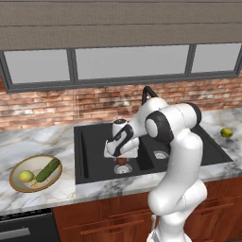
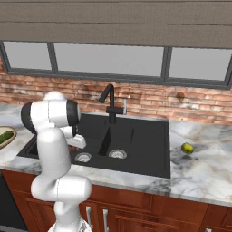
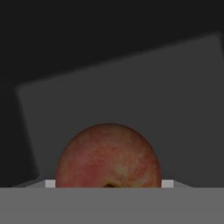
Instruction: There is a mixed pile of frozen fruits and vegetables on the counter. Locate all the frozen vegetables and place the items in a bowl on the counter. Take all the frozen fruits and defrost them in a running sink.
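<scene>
— So, any brand or writing anywhere?

— None that can be read. Not on the fruit, the sink, or the arm.

— Where is the dark red ball?

— Low inside the left basin of the black sink, directly under the gripper and right above the round steel drain. From the hand view it looks like a red apple with yellowish mottling, sitting between the two pale fingertips at the bottom edge, against the dark basin floor.

— Is the gripper closed on it?

— The fingers flank the ball on both sides, close against it, so they look pinched onto it. Whether the ball also rests on the drain, I cannot tell.

— And the rest of the pile?

— The long green cucumber-like piece and a pale yellow-green ball lie side by side in the bowl with the golden-brown rim, on the marble counter left of the sink. The brighter lemon-like ball sits alone on the counter well to the right of the sink; the right base view shows it just beyond the basin's edge.

— The tap?

— A black gooseneck tap stands behind the divider between the basins. No water stream is discernible.
</scene>
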### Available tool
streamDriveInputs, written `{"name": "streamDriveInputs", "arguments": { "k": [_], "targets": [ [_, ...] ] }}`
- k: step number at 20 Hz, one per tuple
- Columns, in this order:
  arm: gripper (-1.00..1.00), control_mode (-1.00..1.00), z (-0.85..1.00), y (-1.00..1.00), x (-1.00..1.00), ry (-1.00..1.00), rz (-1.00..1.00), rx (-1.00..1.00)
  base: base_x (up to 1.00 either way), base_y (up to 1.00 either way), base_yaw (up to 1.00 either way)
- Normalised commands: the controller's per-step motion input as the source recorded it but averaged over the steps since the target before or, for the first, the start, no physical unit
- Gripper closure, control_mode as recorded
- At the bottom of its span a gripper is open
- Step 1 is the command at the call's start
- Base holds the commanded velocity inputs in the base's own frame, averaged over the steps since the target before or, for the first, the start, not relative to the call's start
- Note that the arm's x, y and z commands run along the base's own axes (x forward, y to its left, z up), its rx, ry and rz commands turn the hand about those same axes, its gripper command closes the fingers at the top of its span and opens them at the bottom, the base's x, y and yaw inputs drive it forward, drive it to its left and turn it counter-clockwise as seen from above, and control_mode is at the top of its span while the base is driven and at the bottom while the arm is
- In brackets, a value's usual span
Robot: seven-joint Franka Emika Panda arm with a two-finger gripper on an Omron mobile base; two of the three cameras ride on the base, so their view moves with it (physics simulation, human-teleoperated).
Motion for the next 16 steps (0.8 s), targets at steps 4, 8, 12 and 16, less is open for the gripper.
{"name": "streamDriveInputs", "arguments": {
  "k": [4, 8, 12, 16],
  "targets": [
    [1.00, -1.00, -0.49, 0.00, 0.30, 0.00, 0.06, 0.00, 0.00, 0.00, 0.00],
    [1.00, -1.00, -0.53, 0.00, 0.37, 0.00, 0.06, 0.00, 0.00, 0.00, 0.00],
    [1.00, -1.00, -0.46, 0.06, 0.47, 0.00, 0.05, 0.00, 0.00, 0.00, 0.00],
    [1.00, -1.00, -0.39, 0.15, 0.55, 0.00, 0.03, 0.00, 0.00, 0.00, 0.00]
  ]
}}
